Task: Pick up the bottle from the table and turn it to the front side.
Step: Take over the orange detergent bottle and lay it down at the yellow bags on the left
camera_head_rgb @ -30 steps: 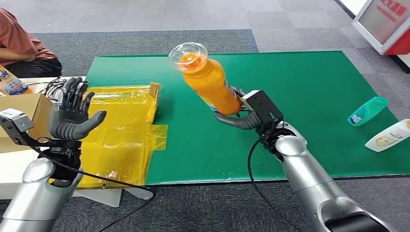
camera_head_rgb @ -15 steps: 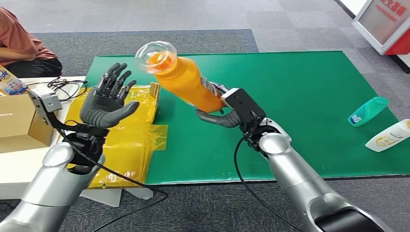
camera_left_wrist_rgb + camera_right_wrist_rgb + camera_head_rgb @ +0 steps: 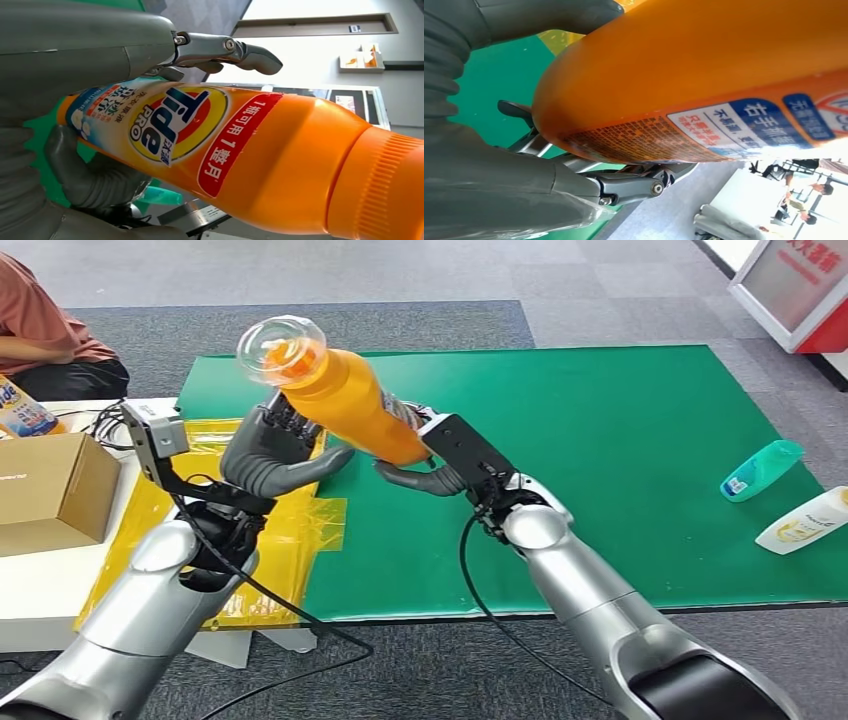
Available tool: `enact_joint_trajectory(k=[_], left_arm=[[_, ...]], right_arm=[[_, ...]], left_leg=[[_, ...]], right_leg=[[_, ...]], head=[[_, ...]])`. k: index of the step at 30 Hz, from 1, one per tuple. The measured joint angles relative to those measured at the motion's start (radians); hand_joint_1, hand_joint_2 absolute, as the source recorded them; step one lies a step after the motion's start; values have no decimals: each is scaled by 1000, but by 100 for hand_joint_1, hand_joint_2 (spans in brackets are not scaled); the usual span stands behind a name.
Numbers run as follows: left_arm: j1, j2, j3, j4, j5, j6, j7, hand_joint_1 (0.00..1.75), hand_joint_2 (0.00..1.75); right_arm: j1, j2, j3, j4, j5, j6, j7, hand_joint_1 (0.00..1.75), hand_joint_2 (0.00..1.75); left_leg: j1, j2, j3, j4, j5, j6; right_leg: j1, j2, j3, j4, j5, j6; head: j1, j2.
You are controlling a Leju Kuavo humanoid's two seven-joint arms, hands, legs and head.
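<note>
Orange bottle (image 3: 350, 405) gripped by right hand (image 3: 425, 475), left hand (image 3: 275, 450) spread beside it, yellow sheet (image 3: 250, 530) beneath

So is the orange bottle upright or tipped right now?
Tipped. The orange bottle slants off the table, clear cap high and leftward, base in the right hand.

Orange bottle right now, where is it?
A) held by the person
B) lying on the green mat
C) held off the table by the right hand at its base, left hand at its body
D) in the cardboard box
C: the orange bottle is tilted in the air above the green mat, the right hand gripping its base and the left hand against its body.
</note>
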Motion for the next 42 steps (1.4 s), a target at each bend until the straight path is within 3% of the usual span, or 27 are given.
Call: enact_joint_trajectory(k=[19, 23, 38, 39, 42], left_arm=[[-22, 0, -13, 21, -88, 71, 4, 0, 175], [-31, 1, -15, 22, -118, 81, 11, 175, 175], [-36, 1, -17, 22, -132, 78, 29, 175, 175], [-37, 1, -16, 22, -132, 78, 29, 175, 175], [-37, 1, -16, 22, -131, 77, 30, 175, 175]], right_arm=[[31, 9, 87, -37, 92, -2, -11, 175, 175], [39, 6, 103, -59, 111, -4, -9, 175, 175], [66, 2, 110, -95, 122, -7, -4, 175, 175], [67, 2, 110, -96, 122, -7, -4, 160, 175], [71, 2, 110, -97, 122, -9, -3, 33, 175]], left_leg=[[0, 0, 0, 0, 0, 0], [0, 0, 0, 0, 0, 0], [0, 0, 0, 0, 0, 0], [0, 0, 0, 0, 0, 0], [0, 0, 0, 0, 0, 0]], right_leg=[[0, 0, 0, 0, 0, 0], [0, 0, 0, 0, 0, 0], [0, 0, 0, 0, 0, 0], [0, 0, 0, 0, 0, 0], [0, 0, 0, 0, 0, 0]], head=[[0, 0], [0, 0], [0, 0], [0, 0], [0, 0]])
